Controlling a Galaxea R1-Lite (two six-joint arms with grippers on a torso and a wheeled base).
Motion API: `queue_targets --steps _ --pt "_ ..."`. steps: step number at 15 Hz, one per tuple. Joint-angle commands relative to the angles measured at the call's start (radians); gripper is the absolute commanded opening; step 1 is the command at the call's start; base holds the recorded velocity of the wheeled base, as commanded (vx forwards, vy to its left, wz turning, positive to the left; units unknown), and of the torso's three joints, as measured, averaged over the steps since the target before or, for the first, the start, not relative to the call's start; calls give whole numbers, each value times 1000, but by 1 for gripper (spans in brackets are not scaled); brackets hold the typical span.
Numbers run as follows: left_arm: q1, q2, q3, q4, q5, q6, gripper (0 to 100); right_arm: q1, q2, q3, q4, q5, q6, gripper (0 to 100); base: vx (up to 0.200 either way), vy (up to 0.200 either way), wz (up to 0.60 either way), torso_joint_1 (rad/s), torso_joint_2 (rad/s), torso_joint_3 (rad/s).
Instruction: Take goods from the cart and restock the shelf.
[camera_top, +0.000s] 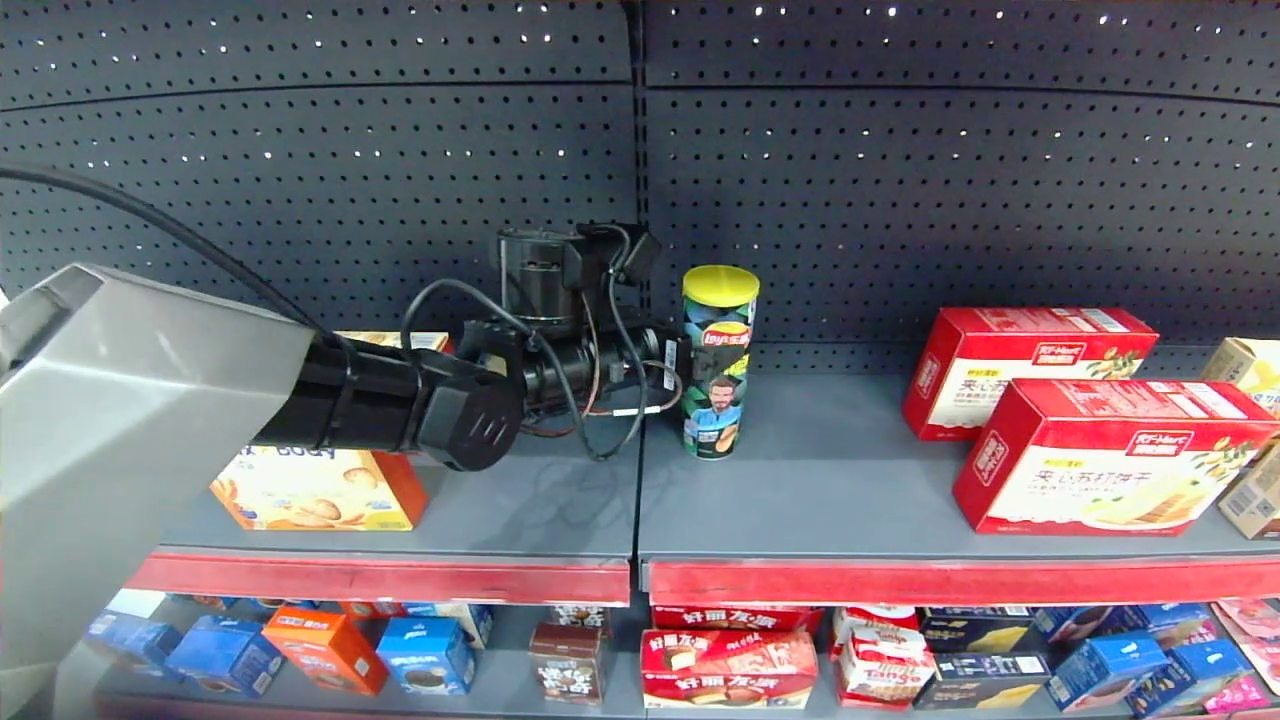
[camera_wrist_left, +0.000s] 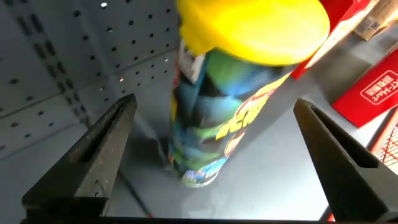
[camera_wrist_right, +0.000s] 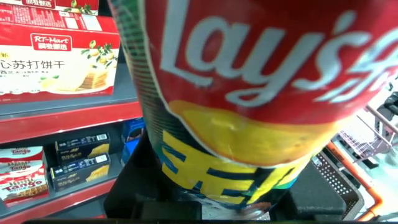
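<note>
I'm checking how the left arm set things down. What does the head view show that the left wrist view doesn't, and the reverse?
Head view only: the left arm lying along the shelf, a cookie box near it, packs on the level below. Left wrist view only: the left gripper open, its fingers clear of the chips can on both sides. Both: that can, upright and yellow-lidded, and the red boxes.

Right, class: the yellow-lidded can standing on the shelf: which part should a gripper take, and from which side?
Probably the can at mid-height, below the lid, from the robot's left, where the open left gripper straddles it: it stands upright, with straight round sides.
</note>
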Motion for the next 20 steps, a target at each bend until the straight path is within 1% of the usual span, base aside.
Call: queue_targets --steps 1,6,10,13,16,17,19,20 --pt "-2 27 -15 0 0 0 100 -1 -3 -4 7 1 -1 0 0 0 0 0 0 0" --pt "4 58 -43 -2 2 -2 100 -1 -3 1 7 1 -1 0 0 0 0 0 0 0" --pt "-7 104 -104 -2 5 -2 100 -1 -10 -2 29 -1 -1 0 0 0 0 0 0 0" --pt "-13 129 -135 -2 6 -16 100 -1 -19 -1 36 -1 -21 0 0 0 0 0 0 0" --pt "-13 149 -163 -2 6 -16 100 -3 -19 -4 42 -1 -23 0 0 0 0 0 0 0" --pt "-13 162 -180 -3 20 -16 100 -4 -21 -4 44 -1 -23 0 0 0 0 0 0 0" --pt "-16 185 -212 -2 23 -17 100 -3 -33 -4 56 -1 -43 0 0 0 0 0 0 0" --pt "-22 195 -223 -3 25 -26 100 -1 -44 -5 64 -1 -49 0 0 0 0 0 0 0"
